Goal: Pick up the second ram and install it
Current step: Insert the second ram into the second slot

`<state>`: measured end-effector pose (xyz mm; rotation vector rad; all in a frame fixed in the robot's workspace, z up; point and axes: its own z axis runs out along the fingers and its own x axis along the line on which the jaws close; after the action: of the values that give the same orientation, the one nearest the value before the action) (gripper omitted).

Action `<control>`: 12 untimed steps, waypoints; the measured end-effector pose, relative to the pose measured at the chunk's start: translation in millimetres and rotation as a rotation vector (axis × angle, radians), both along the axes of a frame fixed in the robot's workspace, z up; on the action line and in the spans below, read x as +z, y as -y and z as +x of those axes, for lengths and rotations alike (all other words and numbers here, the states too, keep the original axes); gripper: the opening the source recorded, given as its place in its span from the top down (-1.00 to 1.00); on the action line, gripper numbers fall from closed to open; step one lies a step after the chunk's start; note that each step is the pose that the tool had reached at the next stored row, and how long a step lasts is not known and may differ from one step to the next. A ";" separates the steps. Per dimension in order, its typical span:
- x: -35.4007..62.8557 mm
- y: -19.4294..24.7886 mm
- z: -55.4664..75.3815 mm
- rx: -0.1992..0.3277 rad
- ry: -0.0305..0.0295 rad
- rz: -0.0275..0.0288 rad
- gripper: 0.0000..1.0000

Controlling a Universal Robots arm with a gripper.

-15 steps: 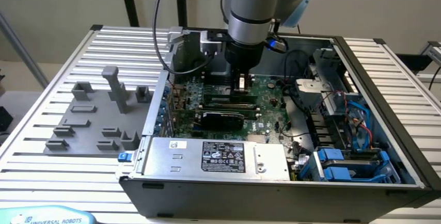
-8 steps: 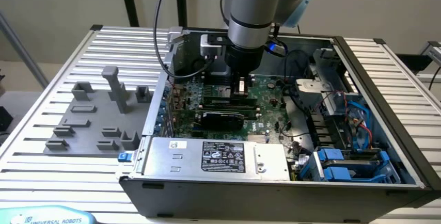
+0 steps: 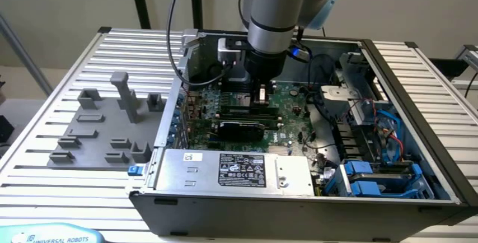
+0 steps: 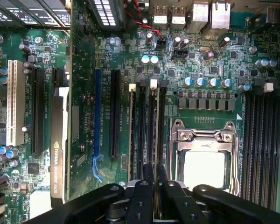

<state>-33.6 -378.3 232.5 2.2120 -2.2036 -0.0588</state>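
1. Beside the processor socket [image 4: 204, 156], the tool [image 4: 154, 173] pinches the second ram [image 4: 156, 130] edge-on above a memory slot [image 4: 161, 126].
2. Picking looks done; whether the stick is fully seated, I cannot tell.

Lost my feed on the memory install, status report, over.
Gripper low over the motherboard, jaws nearly shut on the second ram. Ram standing edge-on in a memory slot beside the processor socket. Nothing in the way.
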 end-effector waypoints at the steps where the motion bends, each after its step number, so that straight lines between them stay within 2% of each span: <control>1: -0.2 0.3 0.1 0.000 -0.0006 -0.0001 0.73; 12: -2.8 1.6 0.8 -0.001 -0.0045 -0.0001 0.73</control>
<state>-32.9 -379.9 229.8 2.2084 -2.2025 -0.0635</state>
